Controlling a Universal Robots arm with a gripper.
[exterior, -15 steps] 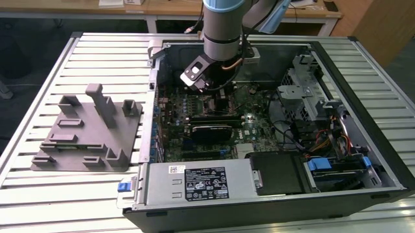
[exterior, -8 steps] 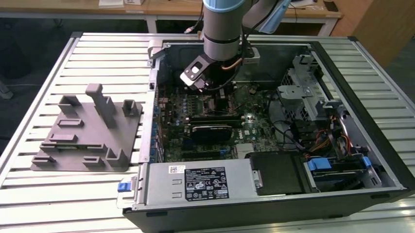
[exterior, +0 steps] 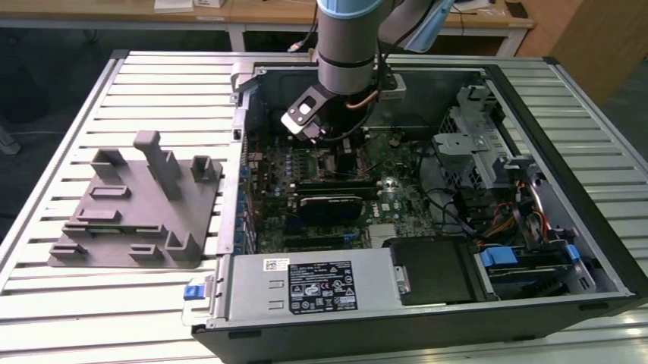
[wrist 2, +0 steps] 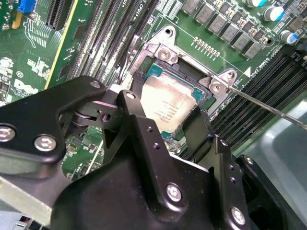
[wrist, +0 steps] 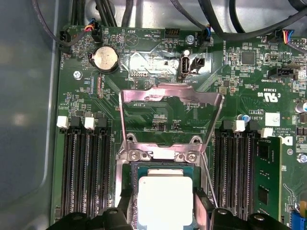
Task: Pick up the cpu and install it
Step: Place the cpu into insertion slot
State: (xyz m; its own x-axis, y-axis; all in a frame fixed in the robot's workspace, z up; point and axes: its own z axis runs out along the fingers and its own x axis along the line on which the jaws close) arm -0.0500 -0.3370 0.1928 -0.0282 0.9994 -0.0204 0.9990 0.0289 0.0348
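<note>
Cpu (wrist: pixel 164 201) lies flat down in the socket (wrist: pixel 158 154), pincer (wrist 2: pixel 169 112) at its two edges, whether gripping it can't be told; hinged plate (wrist: pixel 144 98) stands raised, so I judge clamping undone.

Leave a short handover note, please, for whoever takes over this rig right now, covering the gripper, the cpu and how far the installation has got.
Gripper: down inside the open computer case, directly over the motherboard socket. Whether it grips the chip cannot be told.
The cpu: lies flat inside the socket area, silvery top up, in both wrist views.
Done: the cpu is at the socket, away from the grey fixture on the table.
Left: the metal retention plate stands flipped open, not closed over the chip. Full seating cannot be confirmed.
</note>
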